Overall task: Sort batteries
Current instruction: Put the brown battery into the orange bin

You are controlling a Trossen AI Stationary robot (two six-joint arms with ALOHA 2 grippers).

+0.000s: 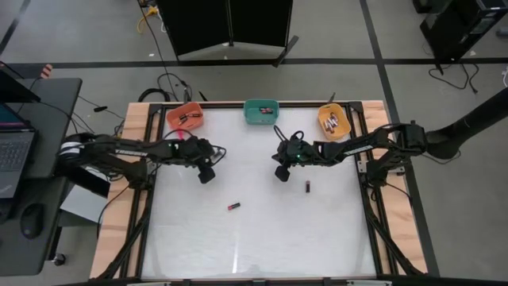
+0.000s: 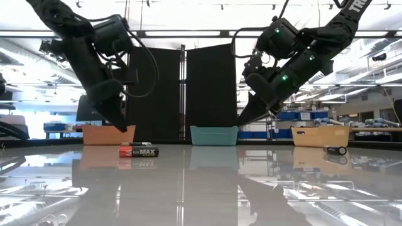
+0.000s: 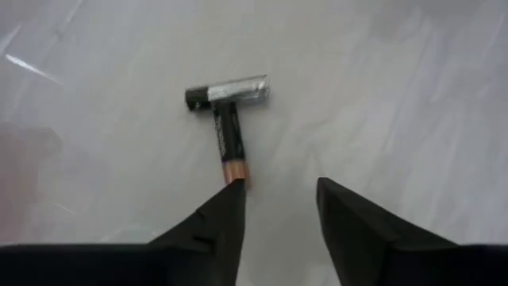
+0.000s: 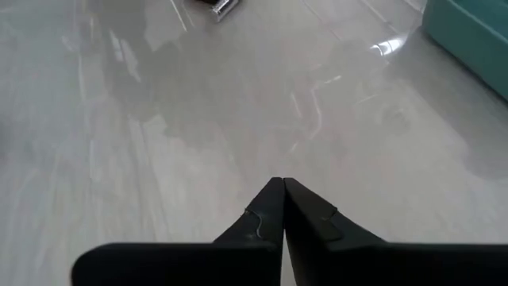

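In the left wrist view two batteries lie on the white table in a T. A silver and black battery (image 3: 228, 92) lies crosswise, and a dark battery with a copper end (image 3: 229, 141) points at my fingers. My left gripper (image 3: 278, 191) (image 1: 208, 175) is open just behind them, low over the table's left middle. My right gripper (image 4: 283, 184) (image 1: 281, 173) is shut on nothing, above bare table right of centre. A red battery (image 1: 234, 206) and a dark battery (image 1: 306, 187) lie loose on the table. My left gripper's one fingertip (image 3: 232, 197) stands right at the dark battery's copper end (image 3: 235, 168), slanting down from above. Whether it touches the battery I cannot tell. Both batteries lie flat on the table.
Three bins stand along the far edge: orange (image 1: 185, 117) holding batteries, teal (image 1: 260, 111), and yellow (image 1: 333, 121) holding batteries. In the low view a black and red battery marked MAX (image 2: 139, 151) lies in front of the left arm. The table's near half is open surface.
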